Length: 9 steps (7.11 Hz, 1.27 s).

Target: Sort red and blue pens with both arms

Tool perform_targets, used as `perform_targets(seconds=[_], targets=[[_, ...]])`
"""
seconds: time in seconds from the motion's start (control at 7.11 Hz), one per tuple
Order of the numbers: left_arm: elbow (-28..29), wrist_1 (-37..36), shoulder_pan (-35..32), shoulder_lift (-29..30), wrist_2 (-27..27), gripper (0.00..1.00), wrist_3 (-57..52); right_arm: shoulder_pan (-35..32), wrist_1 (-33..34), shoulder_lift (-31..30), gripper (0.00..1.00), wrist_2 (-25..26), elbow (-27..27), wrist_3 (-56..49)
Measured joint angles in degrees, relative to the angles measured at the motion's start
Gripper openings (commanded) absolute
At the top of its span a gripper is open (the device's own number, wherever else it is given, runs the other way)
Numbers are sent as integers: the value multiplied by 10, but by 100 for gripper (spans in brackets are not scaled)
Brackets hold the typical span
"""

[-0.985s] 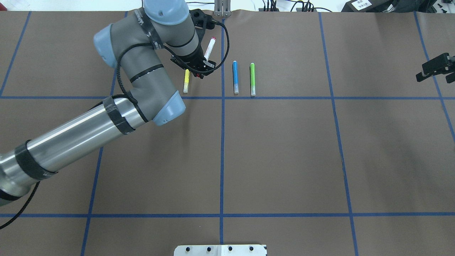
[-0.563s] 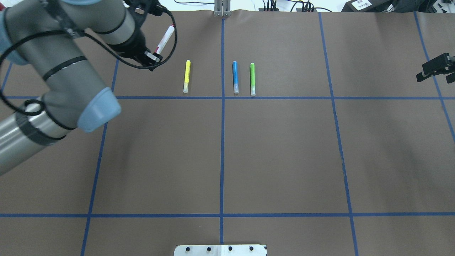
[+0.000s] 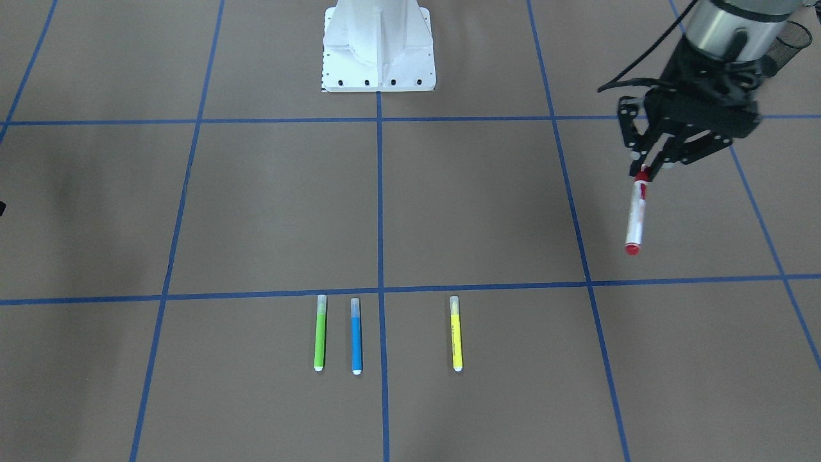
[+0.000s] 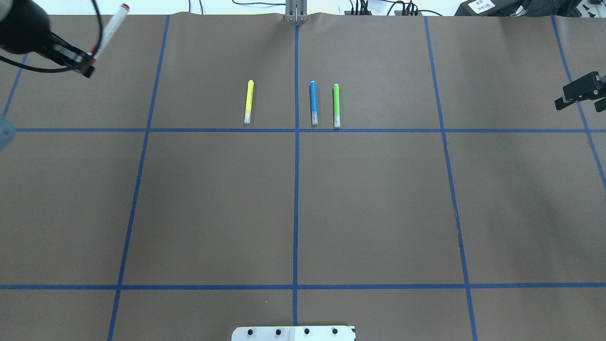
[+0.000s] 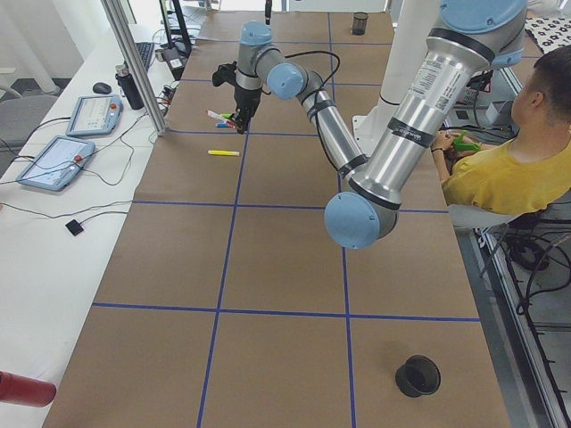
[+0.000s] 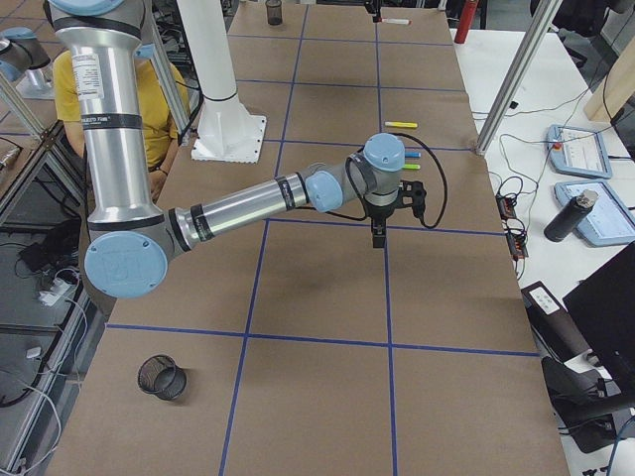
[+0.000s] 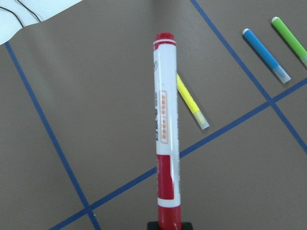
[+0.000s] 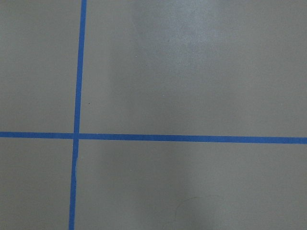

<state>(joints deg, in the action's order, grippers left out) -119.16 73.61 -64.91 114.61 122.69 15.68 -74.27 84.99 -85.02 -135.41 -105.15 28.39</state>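
The red pen [image 4: 110, 29], white-barrelled with a red cap, is clamped by its red end in my left gripper [image 4: 87, 64], which is shut on it. It hangs tilted above the table's far left square. The front-facing view shows the same red pen [image 3: 635, 215] below the left gripper [image 3: 644, 172], and the wrist view shows the red pen [image 7: 165, 124] close up. The blue pen [image 4: 313, 102] lies flat in the far row, right of the centre line. My right gripper [image 4: 563, 100] hovers at the right edge, far from the pens; it is wide open.
A yellow marker [image 4: 248, 102] lies left of the blue pen and a green marker [image 4: 336, 105] just to its right. A black mesh cup [image 3: 792, 38] stands near the left arm. The white pedestal [image 3: 378, 45] sits at the middle of the table's near edge. A person [image 5: 508, 169] sits behind the robot.
My left gripper has swung far to the left with the red pen, away from the row of markers. The right gripper and the three lying markers have not moved.
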Motion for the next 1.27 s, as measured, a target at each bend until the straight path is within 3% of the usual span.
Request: perform_targets(seconds=[0.28, 0.7, 0.99, 1.27], targets=[[7, -36, -113, -52, 73, 0, -122, 0, 0, 0, 100, 0, 0, 0], [11, -47, -253, -185, 233, 0, -170, 0, 0, 0, 100, 1, 1, 0], [7, -43, -320, -279, 260, 0, -176, 0, 0, 1, 100, 2, 0, 0], [-13, -42, -388, -350, 221, 0, -206, 0, -1, 1, 100, 8, -1, -1]])
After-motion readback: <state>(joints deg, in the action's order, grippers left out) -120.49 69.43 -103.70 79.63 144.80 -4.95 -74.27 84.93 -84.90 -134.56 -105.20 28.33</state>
